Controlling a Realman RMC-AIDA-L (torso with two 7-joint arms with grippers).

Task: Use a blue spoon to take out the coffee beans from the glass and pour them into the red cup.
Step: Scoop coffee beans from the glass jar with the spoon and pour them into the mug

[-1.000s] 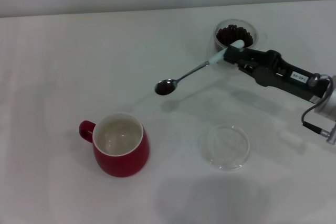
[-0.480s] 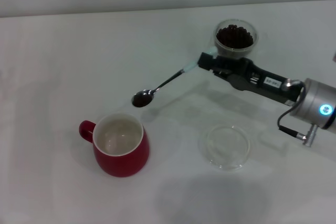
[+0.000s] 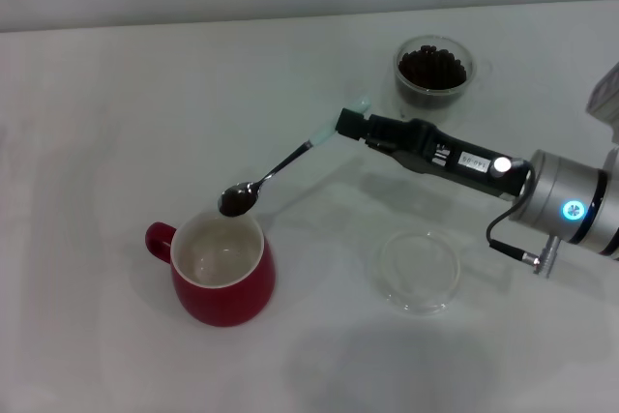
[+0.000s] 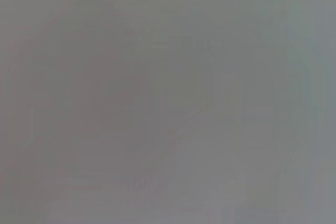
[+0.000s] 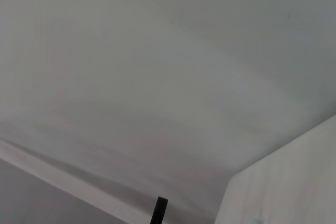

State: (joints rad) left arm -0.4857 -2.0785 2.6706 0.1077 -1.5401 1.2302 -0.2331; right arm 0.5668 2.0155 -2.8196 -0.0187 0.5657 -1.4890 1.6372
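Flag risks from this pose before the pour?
1. The blue spoon has its loaded bowl at the far rim of the red cup, not over the middle; tipping now could drop coffee beans onto the table.
2. The right pincer grips only the handle's end, so the spoon might twist.
3. Lowering could knock the rim.

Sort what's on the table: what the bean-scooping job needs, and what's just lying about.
Needed: blue spoon held in the right hand, coffee beans in its bowl at the red cup rim, glass of beans.
Lying about: clear dish, beside the cup.
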